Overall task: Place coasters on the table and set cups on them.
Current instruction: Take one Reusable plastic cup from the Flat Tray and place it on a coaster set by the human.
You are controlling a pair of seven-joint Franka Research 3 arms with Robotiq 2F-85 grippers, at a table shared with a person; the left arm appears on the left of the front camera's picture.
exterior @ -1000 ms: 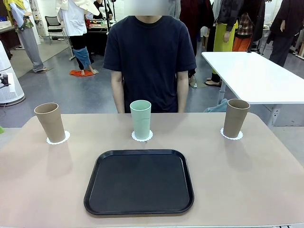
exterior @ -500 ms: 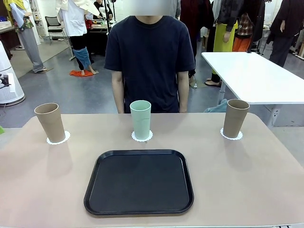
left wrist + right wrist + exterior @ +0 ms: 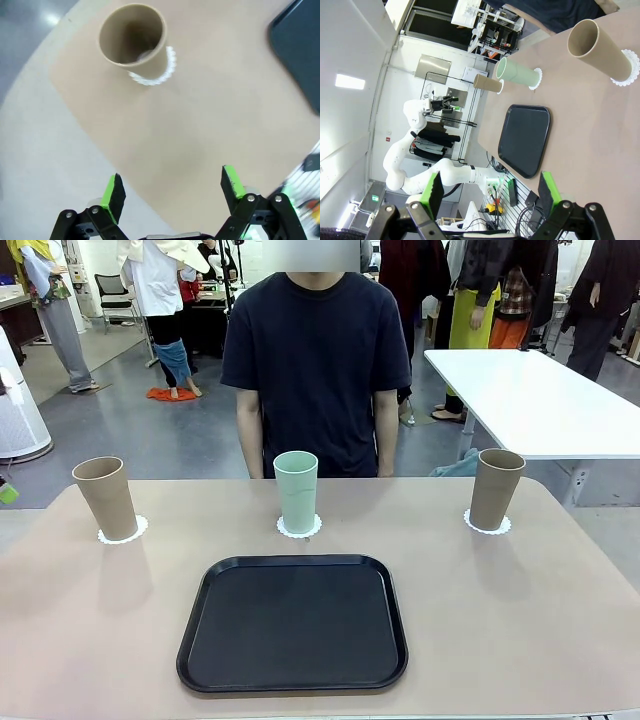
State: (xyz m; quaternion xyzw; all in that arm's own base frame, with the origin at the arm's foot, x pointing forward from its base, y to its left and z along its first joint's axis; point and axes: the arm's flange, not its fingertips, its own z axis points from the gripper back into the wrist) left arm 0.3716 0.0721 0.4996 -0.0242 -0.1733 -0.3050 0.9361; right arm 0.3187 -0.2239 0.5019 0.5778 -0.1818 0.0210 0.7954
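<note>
**Asker:** Standing where, exactly, are the cups, taking the black tray (image 3: 293, 623) as the marker?

**Describer:** All three are standing upright in a row behind the tray, on its far side, toward the person (image 3: 316, 360) who is waiting at the far edge of the table (image 3: 560, 620). The green cup (image 3: 296, 490) is sitting straight behind the tray's middle. One brown cup (image 3: 105, 497) is sitting behind and well off to the tray's left, the other brown cup (image 3: 496, 488) behind and well off to its right.

**Asker:** And the coasters?

**Describer:** Each cup is resting on its own white scalloped coaster (image 3: 299, 528), whose edge is peeking out around the base. That is likely the point: the coasters are shielding the tabletop, so the job is looking finished.

**Asker:** Counts, please.

**Describer:** Three cups, three coasters, one tray with nothing on it, one person at the table.

**Asker:** What are the grippers doing?

**Describer:** The left gripper (image 3: 172, 185) is hovering above the table near the left brown cup, fingers spread wide and gripping nothing. The right gripper (image 3: 486, 190) is hanging off the table's side, looking across at the tray, fingers also spread and gripping nothing.
</note>
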